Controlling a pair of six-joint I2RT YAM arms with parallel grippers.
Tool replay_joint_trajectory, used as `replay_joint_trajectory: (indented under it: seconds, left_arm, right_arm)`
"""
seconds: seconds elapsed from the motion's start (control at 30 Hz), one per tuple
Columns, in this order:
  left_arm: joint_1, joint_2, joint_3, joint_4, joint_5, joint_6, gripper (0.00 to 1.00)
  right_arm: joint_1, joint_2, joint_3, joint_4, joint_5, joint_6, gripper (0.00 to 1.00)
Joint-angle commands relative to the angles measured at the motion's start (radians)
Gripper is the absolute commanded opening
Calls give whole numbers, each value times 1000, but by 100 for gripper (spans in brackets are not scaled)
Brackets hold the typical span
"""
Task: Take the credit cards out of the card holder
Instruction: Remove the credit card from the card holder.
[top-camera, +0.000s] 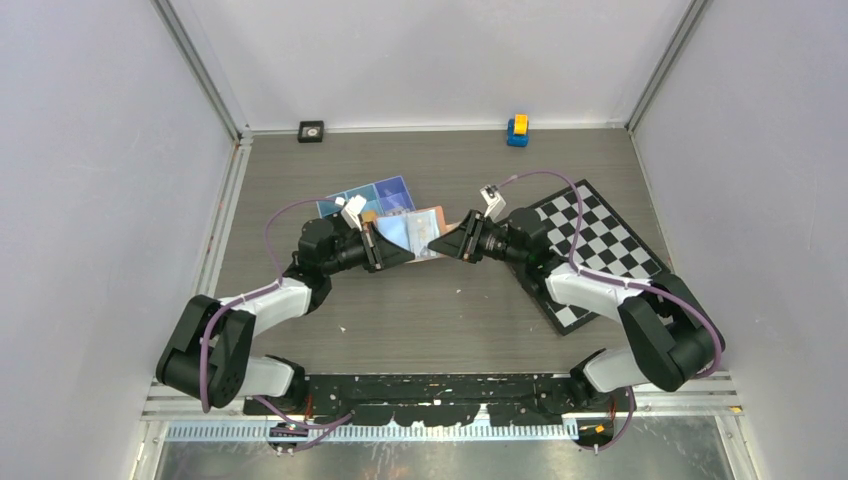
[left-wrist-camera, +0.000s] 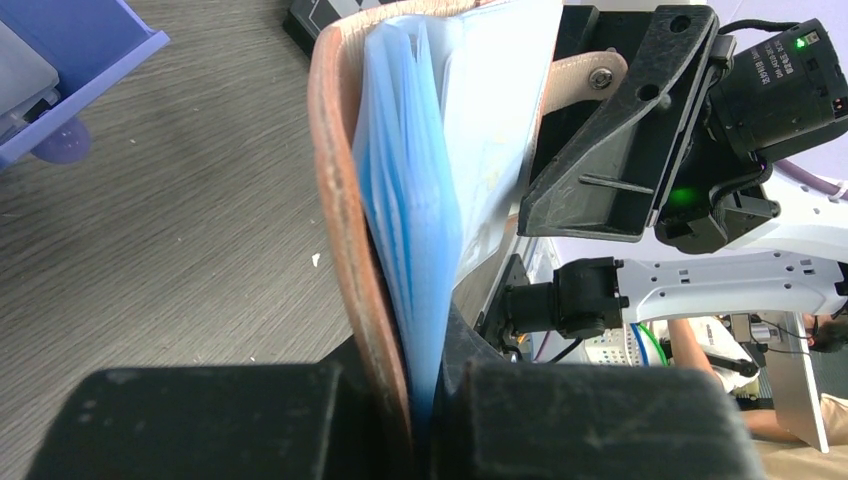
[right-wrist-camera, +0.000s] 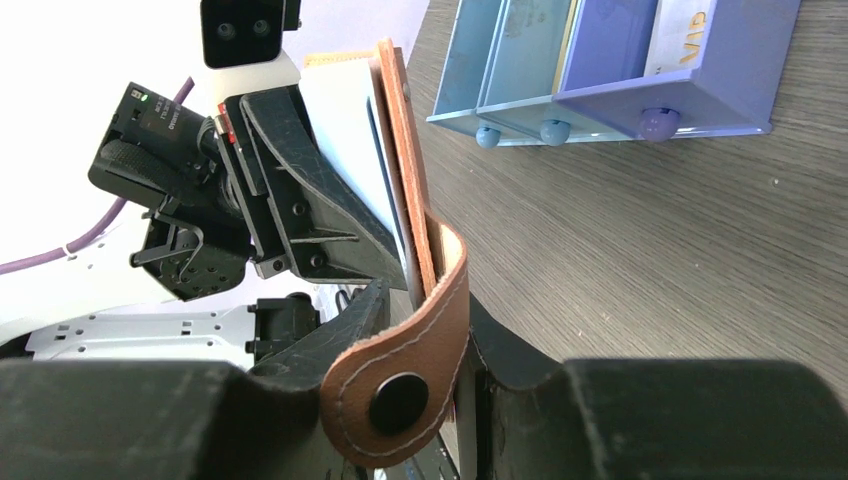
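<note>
Left gripper (top-camera: 408, 251) clamped tight on one edge of tan-brown leather folding card holder (left-wrist-camera: 335, 160). Holder held over grey wood-grain table (top-camera: 440, 320), just in front of blue divided plastic tray (top-camera: 385, 192). Translucent blue sleeves (left-wrist-camera: 410, 200) fan out, credit cards inside hard to make out. Right gripper (top-camera: 447, 246) partly parted around opposite edge, by snap-stud strap (right-wrist-camera: 400, 400). Actual grip there: cannot tell.
</note>
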Motion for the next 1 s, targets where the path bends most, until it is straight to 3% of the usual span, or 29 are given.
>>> replay_joint_trajectory:
  seconds: [0.0, 0.3, 0.57, 0.97]
  left_arm:
    - [-2, -20, 22, 31, 1, 24, 0]
    - [-2, -15, 26, 18, 3, 27, 0]
    - [-2, -5, 27, 41, 14, 15, 0]
    - [-2, 13, 39, 17, 20, 21, 0]
  right_arm:
    - [-2, -50, -2, 14, 32, -27, 33]
    - [-15, -97, -22, -11, 71, -38, 31]
    - [-16, -73, -2, -30, 54, -43, 15]
    - [-15, -50, -36, 189, -60, 45, 5]
